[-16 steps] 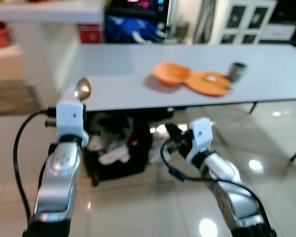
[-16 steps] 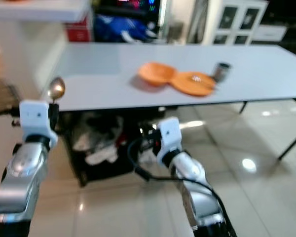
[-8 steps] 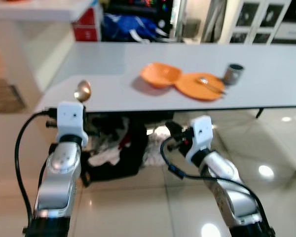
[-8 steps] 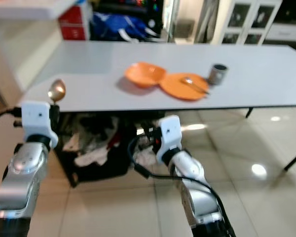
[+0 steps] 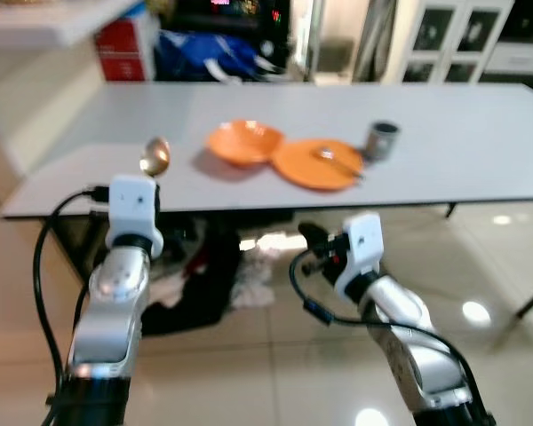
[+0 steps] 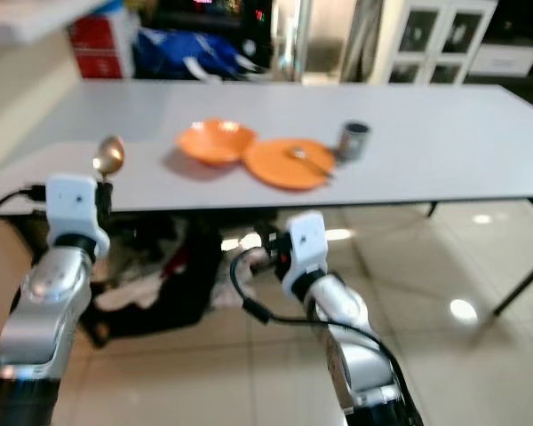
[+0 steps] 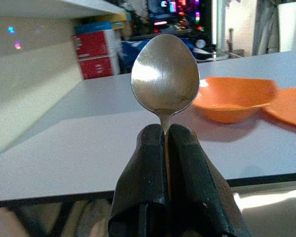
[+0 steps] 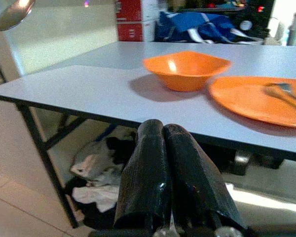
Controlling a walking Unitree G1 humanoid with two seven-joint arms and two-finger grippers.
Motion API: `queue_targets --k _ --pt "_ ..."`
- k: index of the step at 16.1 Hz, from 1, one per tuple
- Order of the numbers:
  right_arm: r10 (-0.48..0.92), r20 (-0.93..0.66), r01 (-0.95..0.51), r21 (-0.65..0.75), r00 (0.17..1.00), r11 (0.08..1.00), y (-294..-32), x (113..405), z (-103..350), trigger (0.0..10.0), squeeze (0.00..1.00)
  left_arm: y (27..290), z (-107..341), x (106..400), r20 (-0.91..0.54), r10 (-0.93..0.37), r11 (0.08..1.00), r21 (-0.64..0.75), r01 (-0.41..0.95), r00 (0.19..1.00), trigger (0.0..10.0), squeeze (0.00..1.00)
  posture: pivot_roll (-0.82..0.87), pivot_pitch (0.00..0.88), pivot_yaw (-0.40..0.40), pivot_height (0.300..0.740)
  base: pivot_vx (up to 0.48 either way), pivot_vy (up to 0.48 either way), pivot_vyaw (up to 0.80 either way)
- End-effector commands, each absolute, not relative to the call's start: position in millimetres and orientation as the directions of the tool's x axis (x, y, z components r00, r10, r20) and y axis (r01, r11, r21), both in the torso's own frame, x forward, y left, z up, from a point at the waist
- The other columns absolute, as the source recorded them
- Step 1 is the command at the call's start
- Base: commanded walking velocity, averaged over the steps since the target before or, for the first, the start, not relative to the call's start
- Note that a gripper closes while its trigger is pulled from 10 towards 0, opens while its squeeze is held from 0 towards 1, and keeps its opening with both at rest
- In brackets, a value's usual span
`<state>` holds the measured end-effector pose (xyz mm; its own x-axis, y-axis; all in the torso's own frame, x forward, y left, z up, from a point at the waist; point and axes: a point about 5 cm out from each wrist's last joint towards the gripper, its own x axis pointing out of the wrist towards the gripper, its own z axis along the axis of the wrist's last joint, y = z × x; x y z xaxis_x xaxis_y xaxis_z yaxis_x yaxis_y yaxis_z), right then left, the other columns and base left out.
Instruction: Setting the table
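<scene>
A table (image 5: 444, 151) stretches across in front of me. On it sits a bowl (image 5: 242, 142), and just to its right a plate (image 5: 315, 165), the two touching or nearly so. A fork (image 5: 335, 161) lies on the plate. Right of the plate, just beside it, stands a cup (image 5: 382, 140). My left gripper (image 7: 166, 140) is up at the table's near edge, left of the bowl, with a spoon (image 5: 154, 157) upright between its fingers. My right gripper (image 8: 164, 138) is lower, before the table edge, below the plate. Under the table, laundry (image 5: 249, 284) lies heaped on the floor (image 5: 275, 373).
</scene>
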<state>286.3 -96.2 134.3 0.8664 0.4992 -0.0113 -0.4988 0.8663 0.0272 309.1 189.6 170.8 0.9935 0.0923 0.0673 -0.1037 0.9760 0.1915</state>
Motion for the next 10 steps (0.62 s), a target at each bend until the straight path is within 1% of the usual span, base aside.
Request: queue_targets --k 1,10 --pt "0.479 -0.012 -0.478 0.017 0.878 0.878 -104.3 286.8 135.4 10.0 0.0 180.0 174.1 312.4 0.08 0.054 0.979 0.19 -0.069 0.995 0.0 0.0 -0.05 0.0 0.016 0.732 0.311 -0.36 0.0" --pt "0.484 -0.019 -0.484 0.015 0.875 0.875 -104.6 285.8 134.3 10.0 0.0 183.7 174.0 316.5 0.082 0.067 0.981 0.174 -0.08 0.994 0.0 0.0 -0.05 0.0 0.02 0.732 0.33 -0.344 0.0"
